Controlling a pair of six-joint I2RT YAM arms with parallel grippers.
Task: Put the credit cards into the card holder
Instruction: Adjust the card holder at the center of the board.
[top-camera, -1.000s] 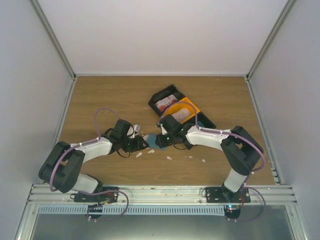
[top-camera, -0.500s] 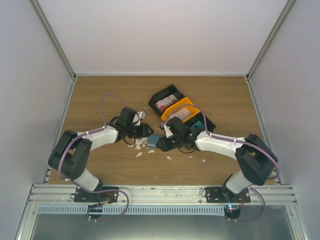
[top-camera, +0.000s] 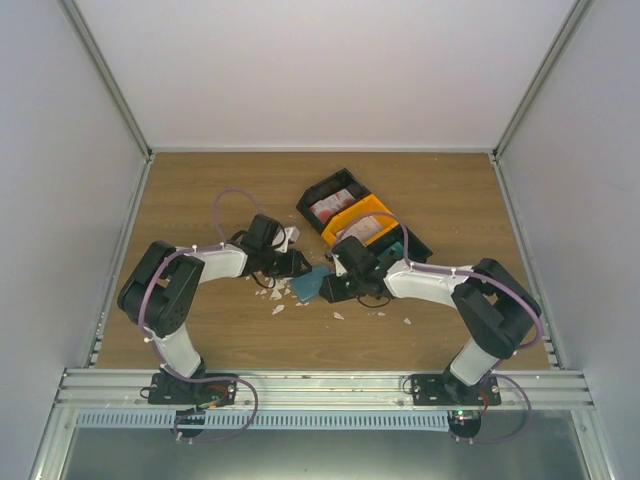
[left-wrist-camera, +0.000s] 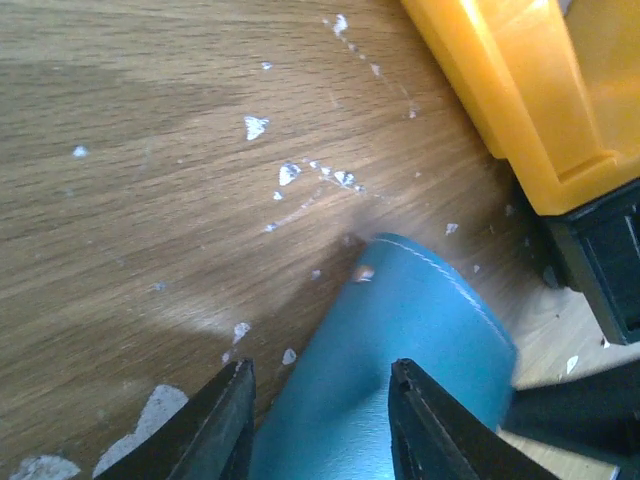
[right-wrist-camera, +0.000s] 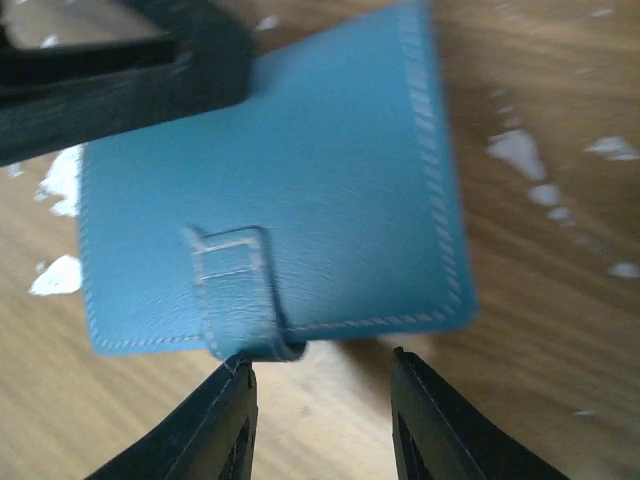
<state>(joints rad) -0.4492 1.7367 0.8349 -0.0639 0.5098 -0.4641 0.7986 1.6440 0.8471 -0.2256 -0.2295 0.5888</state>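
The blue card holder (top-camera: 311, 283) lies on the wooden table between my two grippers. In the right wrist view the card holder (right-wrist-camera: 270, 210) shows its stitched edge and a strap loop facing my right gripper (right-wrist-camera: 318, 385), which is open with its left fingertip at the strap. My left gripper (left-wrist-camera: 318, 400) is open over the holder (left-wrist-camera: 410, 340). In the top view the left gripper (top-camera: 297, 266) is on the holder's far left and the right gripper (top-camera: 327, 288) on its right. Credit cards, white with red blotches (top-camera: 331, 208), lie in the tray.
The black-and-orange tray (top-camera: 352, 213) stands just behind the grippers; its yellow wall (left-wrist-camera: 500, 90) is close to my left gripper. White scraps (top-camera: 277, 296) are scattered on the wood near the holder, and they also show in the left wrist view (left-wrist-camera: 256, 127).
My left gripper has moved back and to the right, up to the holder's far side. The right arm has shifted a little and stays at the holder, which has barely moved.
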